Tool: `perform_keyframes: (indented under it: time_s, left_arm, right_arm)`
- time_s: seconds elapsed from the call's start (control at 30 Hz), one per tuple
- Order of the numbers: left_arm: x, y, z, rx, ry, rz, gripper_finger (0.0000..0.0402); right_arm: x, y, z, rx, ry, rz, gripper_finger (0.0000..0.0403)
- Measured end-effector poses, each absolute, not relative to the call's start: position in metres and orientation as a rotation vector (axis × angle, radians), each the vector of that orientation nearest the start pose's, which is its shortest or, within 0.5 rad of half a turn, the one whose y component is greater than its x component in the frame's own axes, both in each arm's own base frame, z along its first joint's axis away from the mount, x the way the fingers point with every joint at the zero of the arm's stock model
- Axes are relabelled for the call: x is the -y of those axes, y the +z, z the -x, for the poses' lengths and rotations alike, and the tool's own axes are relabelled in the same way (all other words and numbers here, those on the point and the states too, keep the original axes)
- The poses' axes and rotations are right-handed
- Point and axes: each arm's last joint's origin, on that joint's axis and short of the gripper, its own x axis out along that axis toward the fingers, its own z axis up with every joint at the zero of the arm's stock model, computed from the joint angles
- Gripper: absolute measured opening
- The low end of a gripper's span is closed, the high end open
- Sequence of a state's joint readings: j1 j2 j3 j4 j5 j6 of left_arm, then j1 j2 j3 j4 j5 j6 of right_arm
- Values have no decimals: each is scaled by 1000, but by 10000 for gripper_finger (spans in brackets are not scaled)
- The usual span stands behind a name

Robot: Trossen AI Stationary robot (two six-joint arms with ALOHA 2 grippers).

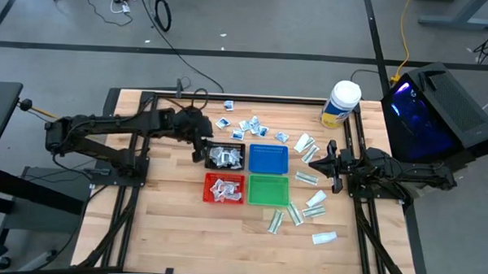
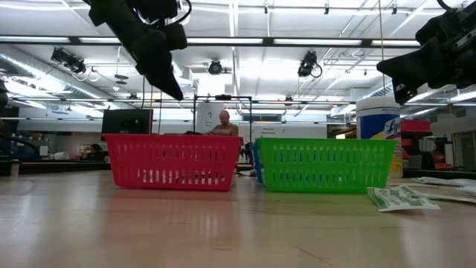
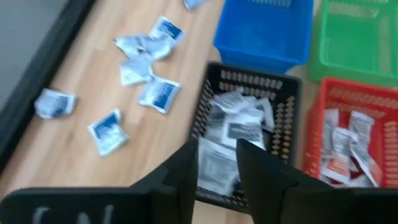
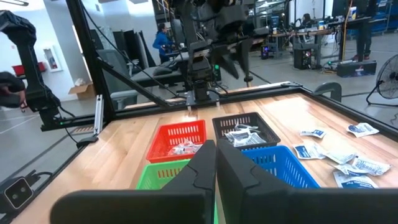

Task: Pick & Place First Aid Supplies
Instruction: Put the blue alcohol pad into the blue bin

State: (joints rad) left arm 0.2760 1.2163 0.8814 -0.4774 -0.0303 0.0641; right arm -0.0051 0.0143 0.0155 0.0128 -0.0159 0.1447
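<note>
Black mesh tray (image 1: pixel 225 156), centre frame, is sitting under the narrowly parted, apparently empty left tool (image 3: pixel 216 163), likely releasing there; right tool (image 1: pixel 312 165) is waiting closed.

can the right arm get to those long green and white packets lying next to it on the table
Probably yes. The long packets lie loose on bare wood beside the right gripper, nothing stacked over them. Its fingers are shut, so it must open first.
</note>
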Motion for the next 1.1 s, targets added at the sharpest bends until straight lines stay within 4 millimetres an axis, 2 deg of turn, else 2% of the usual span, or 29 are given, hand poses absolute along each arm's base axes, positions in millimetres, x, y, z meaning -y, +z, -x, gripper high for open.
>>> perform_keyframes:
  time_s: [0.2,0.47,0.77,1.1]
  left_arm:
    - [-86,268,-236,-795,281,-62,199]
    - [-113,247,-239,-906,216,-184,300]
    - [-133,220,-247,-1011,150,-102,338]
    - [-177,233,-266,-1009,326,101,355]
  right_arm:
    - [0,169,-98,13,12,-144,18]
    - [0,169,-98,13,12,-144,18]
    - [0,169,-98,13,12,-145,18]
    - [0,169,-98,13,12,-144,18]
